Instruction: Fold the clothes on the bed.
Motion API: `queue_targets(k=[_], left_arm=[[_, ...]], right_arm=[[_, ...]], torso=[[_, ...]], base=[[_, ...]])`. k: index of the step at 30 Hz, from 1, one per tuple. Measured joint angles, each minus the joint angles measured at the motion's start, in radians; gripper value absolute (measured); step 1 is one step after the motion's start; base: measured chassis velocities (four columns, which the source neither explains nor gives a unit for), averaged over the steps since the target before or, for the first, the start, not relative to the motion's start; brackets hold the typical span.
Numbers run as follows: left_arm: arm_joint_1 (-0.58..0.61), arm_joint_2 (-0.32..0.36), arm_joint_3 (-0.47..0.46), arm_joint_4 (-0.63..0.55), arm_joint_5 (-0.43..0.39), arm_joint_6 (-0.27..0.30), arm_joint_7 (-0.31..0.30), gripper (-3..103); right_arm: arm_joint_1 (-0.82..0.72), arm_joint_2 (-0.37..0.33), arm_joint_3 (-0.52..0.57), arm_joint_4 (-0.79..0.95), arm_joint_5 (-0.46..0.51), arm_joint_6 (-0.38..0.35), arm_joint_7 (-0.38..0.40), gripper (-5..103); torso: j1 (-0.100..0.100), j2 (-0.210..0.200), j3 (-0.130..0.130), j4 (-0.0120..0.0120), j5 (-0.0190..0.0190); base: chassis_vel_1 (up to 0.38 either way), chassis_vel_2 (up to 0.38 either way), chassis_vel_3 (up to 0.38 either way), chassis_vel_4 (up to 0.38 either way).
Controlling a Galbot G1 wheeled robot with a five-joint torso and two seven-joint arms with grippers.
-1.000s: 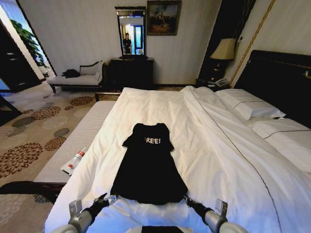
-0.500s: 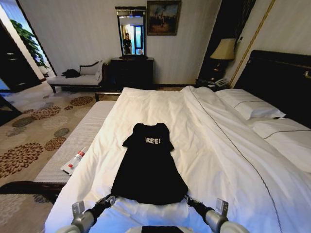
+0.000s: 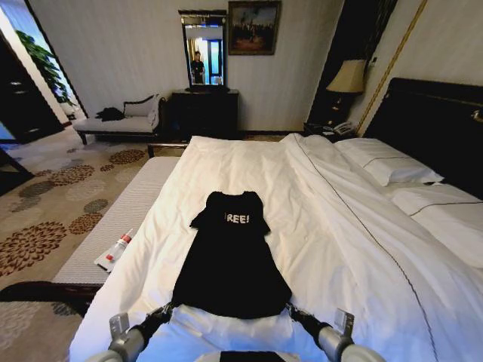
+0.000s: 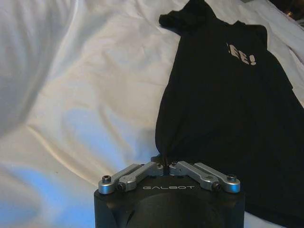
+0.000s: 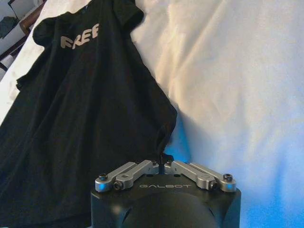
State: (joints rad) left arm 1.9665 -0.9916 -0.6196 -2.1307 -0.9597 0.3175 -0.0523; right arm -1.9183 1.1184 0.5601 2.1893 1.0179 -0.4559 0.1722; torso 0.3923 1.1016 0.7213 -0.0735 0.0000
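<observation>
The clothes, a black T-shirt [image 3: 230, 256] with white lettering, lie flat on the white duvet of the bed [image 3: 347, 249], collar away from me. My left gripper [image 3: 167, 309] is shut on the near left hem corner. My right gripper [image 3: 290, 308] is shut on the near right hem corner. In the left wrist view the left gripper [image 4: 166, 164] pinches a fold of the T-shirt [image 4: 228, 109]. The right wrist view shows the right gripper [image 5: 163, 162] pinching the T-shirt [image 5: 90, 109] in the same way.
A grey bench [image 3: 121, 226] runs along the bed's left side with a small tube [image 3: 117, 249] on it. White pillows [image 3: 389, 170] and a dark headboard [image 3: 438, 124] lie at the right. Patterned carpet [image 3: 45, 219] and a chaise longue [image 3: 121, 121] are at the far left.
The near hem of the T-shirt still spreads just as wide and as curved between the two grippers. The collar end has not moved.
</observation>
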Motion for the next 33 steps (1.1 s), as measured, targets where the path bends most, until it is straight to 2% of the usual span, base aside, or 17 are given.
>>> queue_targets(k=[18, 23, 33], left_arm=[[0.204, -0.055, -0.093, -0.047, 0.059, -0.074, 0.058, 0], [0.251, -0.055, -0.129, -0.063, 0.06, -0.086, 0.062, 0], [0.358, -0.057, -0.192, -0.112, 0.062, -0.112, 0.062, 0]], right_arm=[[-0.153, 0.024, -0.009, 0.103, -0.095, -0.043, 0.03, 0], [-0.179, 0.047, -0.016, 0.119, -0.117, -0.06, 0.043, 0], [-0.224, 0.05, -0.03, 0.159, -0.184, -0.095, 0.053, 0]], torso=[[0.0, 0.0, 0.0, 0.0001, -0.0001], [0.0, 0.0, 0.0, 0.0, 0.0], [0.0, 0.0, 0.0, 0.0001, 0.0001]], base=[[0.0, 0.0, 0.0, 0.0], [0.0, 0.0, 0.0, 0.0], [0.0, 0.0, 0.0, 0.0]])
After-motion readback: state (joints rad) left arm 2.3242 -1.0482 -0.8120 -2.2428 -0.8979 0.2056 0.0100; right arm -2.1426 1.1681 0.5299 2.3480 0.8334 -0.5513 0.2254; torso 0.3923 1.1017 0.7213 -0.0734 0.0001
